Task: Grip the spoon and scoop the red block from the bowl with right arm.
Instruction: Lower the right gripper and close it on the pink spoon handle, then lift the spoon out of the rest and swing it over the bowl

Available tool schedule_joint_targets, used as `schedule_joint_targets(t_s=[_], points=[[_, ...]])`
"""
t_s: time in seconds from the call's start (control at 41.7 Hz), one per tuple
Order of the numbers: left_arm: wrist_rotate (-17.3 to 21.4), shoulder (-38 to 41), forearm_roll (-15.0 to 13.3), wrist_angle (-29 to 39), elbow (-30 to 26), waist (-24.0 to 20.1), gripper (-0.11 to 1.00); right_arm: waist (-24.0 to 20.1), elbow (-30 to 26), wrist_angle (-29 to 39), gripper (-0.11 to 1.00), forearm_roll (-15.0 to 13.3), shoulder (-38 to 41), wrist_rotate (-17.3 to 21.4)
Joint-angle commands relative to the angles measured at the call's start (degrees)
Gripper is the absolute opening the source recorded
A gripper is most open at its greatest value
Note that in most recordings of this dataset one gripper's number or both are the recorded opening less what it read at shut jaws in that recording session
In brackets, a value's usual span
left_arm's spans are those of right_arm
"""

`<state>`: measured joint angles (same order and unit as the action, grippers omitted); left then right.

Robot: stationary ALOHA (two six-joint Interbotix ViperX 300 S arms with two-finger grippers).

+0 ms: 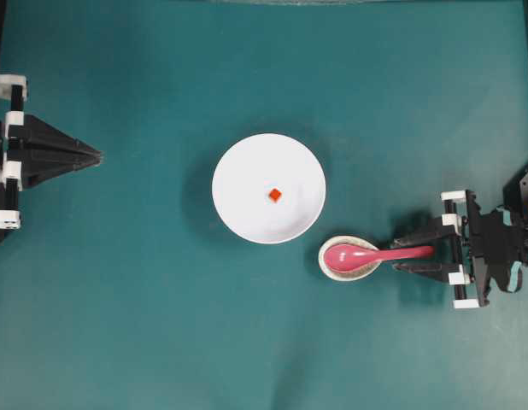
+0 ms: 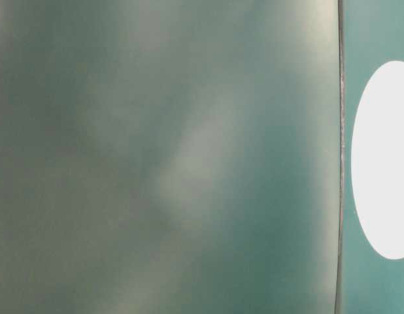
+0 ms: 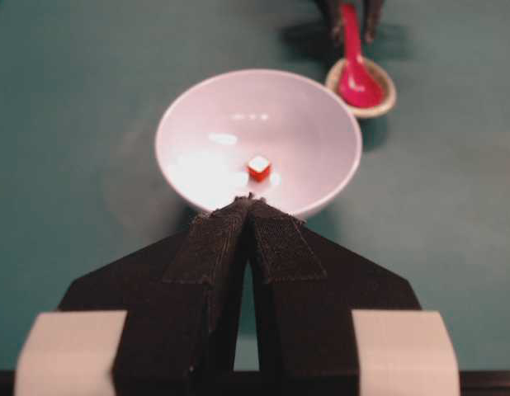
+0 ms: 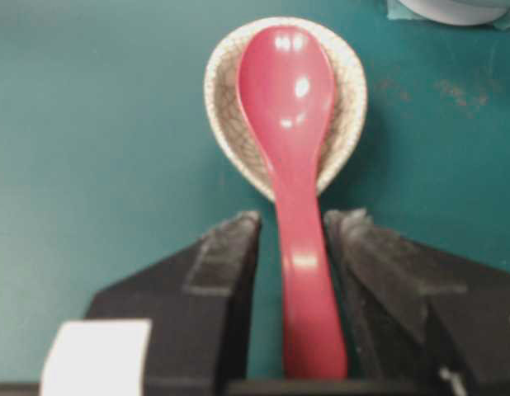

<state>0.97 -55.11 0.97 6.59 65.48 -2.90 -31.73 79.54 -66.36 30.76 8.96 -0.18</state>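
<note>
Overhead: right gripper [image 1: 420, 253] standing with jaws wide, straddling handle of pink-red spoon [image 1: 366, 254]; scoop lying in speckled spoon rest [image 1: 329, 266] ahead of jaws. Red block [image 1: 275, 195] sitting in white bowl [image 1: 238, 205] on teal desk [image 1: 144, 325].

Left wrist: left gripper [image 3: 249, 203] jaws pressed together, bowl just ahead.

Right wrist: gaps showing either side of handle.

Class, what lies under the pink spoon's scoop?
A speckled spoon rest cradles the spoon scoop; the rest's floor is covered. The handle runs over bare table between the open right pincer fingers.
</note>
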Motion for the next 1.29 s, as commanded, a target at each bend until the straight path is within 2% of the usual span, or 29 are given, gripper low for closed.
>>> schedule_joint_targets(t_s=[0.0,0.288,0.384,0.527,0.743,1.079,1.271], points=[[0.0,0.35,0.09,-0.35,-1.41,-0.18,0.0,-0.18,-0.18,-0.62,0.45,0.0,-0.35,-0.09],[0.0,0.35,0.09,-0.35,-1.41,-0.18,0.0,-0.18,-0.53,-0.62,0.43,0.0,-0.35,-0.09],[0.0,0.44,0.09,-0.35,-1.41,-0.18,0.0,-0.18,-0.62,-0.62,0.39,0.09,-0.35,-0.09],[0.0,0.35,0.09,-0.35,-1.41,-0.18,0.0,-0.26,-0.79,-0.62,0.25,0.09,-0.44,-0.18],[0.0,0.35,0.09,-0.35,-1.41,-0.18,0.0,-0.26,-0.62,-0.62,0.24,0.09,-0.7,-0.09],[0.0,0.44,0.09,-0.26,-1.41,-0.18,0.0,0.7,0.35,1.41,0.24,0.09,-8.35,-0.62],[0.0,0.35,0.09,-0.35,-1.41,-0.18,0.0,3.87,-0.97,7.73,0.24,0.09,-15.64,-4.31]])
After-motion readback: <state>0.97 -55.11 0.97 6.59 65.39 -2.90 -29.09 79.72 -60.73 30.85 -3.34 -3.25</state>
